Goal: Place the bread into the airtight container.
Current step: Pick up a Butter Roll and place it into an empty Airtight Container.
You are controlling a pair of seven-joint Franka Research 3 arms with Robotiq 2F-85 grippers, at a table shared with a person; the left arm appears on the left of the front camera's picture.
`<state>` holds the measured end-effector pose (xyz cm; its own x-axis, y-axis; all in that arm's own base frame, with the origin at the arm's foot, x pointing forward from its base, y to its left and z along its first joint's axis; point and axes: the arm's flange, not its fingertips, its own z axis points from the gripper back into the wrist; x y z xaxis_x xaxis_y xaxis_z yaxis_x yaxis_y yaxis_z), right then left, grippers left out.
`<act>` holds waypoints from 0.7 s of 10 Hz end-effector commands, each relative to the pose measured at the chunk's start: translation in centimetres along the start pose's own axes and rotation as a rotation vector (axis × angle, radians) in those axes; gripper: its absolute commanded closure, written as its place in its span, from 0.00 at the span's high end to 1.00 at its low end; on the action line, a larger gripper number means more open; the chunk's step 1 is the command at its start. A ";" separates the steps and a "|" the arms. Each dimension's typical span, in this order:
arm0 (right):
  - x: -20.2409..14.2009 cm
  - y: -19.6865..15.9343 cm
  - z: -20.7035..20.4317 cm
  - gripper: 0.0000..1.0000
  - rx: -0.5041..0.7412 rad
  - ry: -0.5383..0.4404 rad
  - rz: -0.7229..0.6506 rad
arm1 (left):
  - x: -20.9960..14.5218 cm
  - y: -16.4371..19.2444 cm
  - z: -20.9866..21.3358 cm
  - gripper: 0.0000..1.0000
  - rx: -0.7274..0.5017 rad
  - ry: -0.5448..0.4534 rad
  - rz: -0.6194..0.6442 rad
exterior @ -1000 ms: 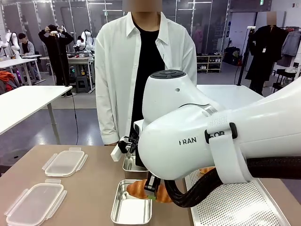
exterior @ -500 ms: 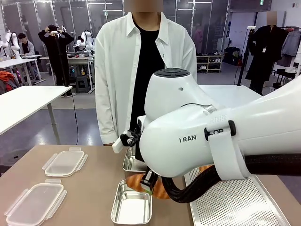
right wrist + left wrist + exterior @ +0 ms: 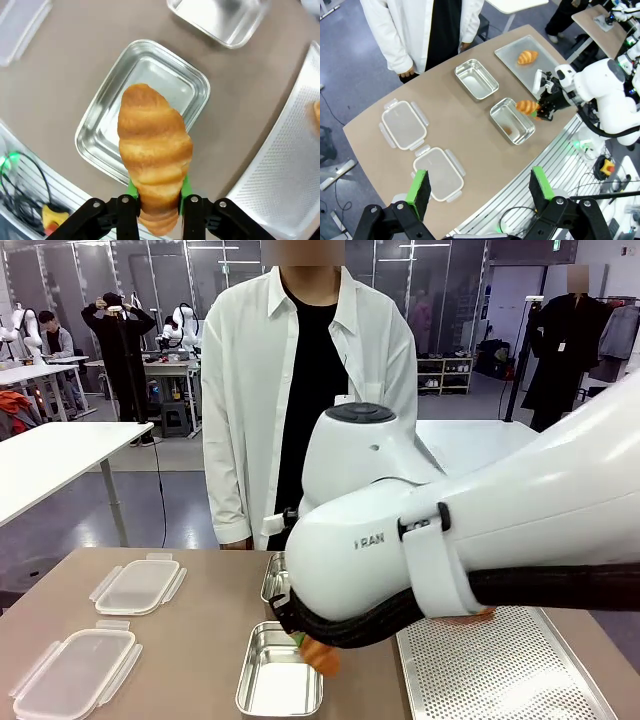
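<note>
The right pincer [image 3: 159, 194] is clenched on a croissant [image 3: 155, 150], holding it over the tray-side rim of a metal tin [image 3: 95, 135] that sits near the robot's edge of the surface [image 3: 75, 60]. The left pincer [image 3: 480, 184] hangs released, with nothing between its pads, high above that same edge. A second croissant [image 3: 527, 56] lies on the perforated tray [image 3: 507, 47] at the surface's right end, beside another tin [image 3: 476, 79] nearer the person's edge.

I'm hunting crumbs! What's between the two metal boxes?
Just bare table between the near steel container and the far steel container, in the left wrist view.
</note>
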<state>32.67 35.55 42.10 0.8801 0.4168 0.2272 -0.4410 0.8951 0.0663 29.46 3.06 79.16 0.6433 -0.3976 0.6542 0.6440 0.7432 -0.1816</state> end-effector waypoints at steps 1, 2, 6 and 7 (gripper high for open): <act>1.3 2.4 -2.4 0.35 0.026 -0.010 -0.218 | 0.1 -0.2 0.1 1.00 -0.018 -0.006 -0.012; 1.6 2.7 -3.8 0.35 0.006 0.015 -0.309 | 0.1 -0.2 0.1 1.00 -0.018 -0.006 -0.012; 2.8 3.0 -8.0 0.35 -0.048 -0.002 -0.427 | 0.1 -0.2 0.1 1.00 -0.018 -0.006 -0.012; 2.8 3.1 -8.6 0.35 -0.046 0.006 -0.430 | 0.1 -0.2 0.1 1.00 -0.018 -0.006 -0.012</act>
<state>34.87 39.00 35.20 0.9865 0.0455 0.1575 -0.0636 0.9917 0.1118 29.46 3.05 79.17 0.6433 -0.3978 0.6542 0.6441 0.7431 -0.1815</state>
